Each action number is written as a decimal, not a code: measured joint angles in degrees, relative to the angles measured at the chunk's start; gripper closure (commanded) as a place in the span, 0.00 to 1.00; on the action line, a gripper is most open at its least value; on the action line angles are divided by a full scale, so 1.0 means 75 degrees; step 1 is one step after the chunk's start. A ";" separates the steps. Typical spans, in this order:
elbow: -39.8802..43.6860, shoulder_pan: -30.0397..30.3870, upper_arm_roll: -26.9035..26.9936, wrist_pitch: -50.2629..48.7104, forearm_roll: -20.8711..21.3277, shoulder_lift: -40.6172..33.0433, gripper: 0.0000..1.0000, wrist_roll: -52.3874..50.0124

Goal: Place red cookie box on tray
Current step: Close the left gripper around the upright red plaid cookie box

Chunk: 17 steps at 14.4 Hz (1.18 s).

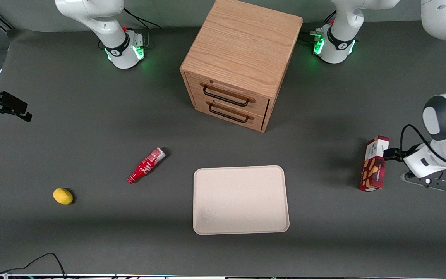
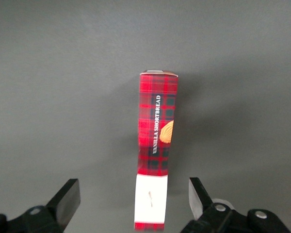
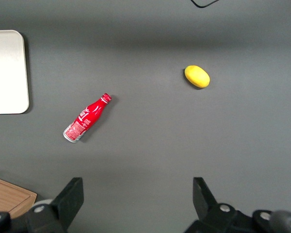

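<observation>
Currently, step in hand: the approach to the grasp; the red cookie box (image 1: 374, 164) is not yet gripped and nothing of the task lies on the tray (image 1: 207, 201).

Box position: it lies on the grey table (image 1: 91, 116) toward the working arm's end, well apart from the tray, resting on a narrow edge with its white end panel pointing away from the front camera.

Gripper: the left arm's gripper (image 2: 134, 198) hovers above the box's white-panelled end, its fingers (image 2: 68, 199) spread wide, one on each side of the box and neither touching it, as the left wrist view shows.

Alignment: the box's long axis runs between the two fingers, so the jaws look set to close across its slim width.

Tray: empty, nearer the front camera than the wooden drawer cabinet (image 1: 242, 62).

Next move, as I judge it: lower further, perhaps shift toward the box's middle for balance, then close on the thin sides, lift, and carry it sideways to the tray.

Other things: a small red bottle (image 1: 146, 165) and a yellow lemon-like fruit (image 1: 63, 196) lie toward the parked arm's end, off the likely path.
</observation>
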 measured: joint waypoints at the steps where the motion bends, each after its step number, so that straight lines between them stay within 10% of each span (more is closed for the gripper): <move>1: -0.0283 -0.0001 -0.0006 0.0391 -0.0198 0.0046 0.00 0.0125; 13: -0.1505 -0.0014 -0.0099 0.2232 -0.0866 0.0388 0.12 0.0820; 17: -0.1519 -0.0041 -0.0110 0.2254 -0.0990 0.0389 0.82 0.0839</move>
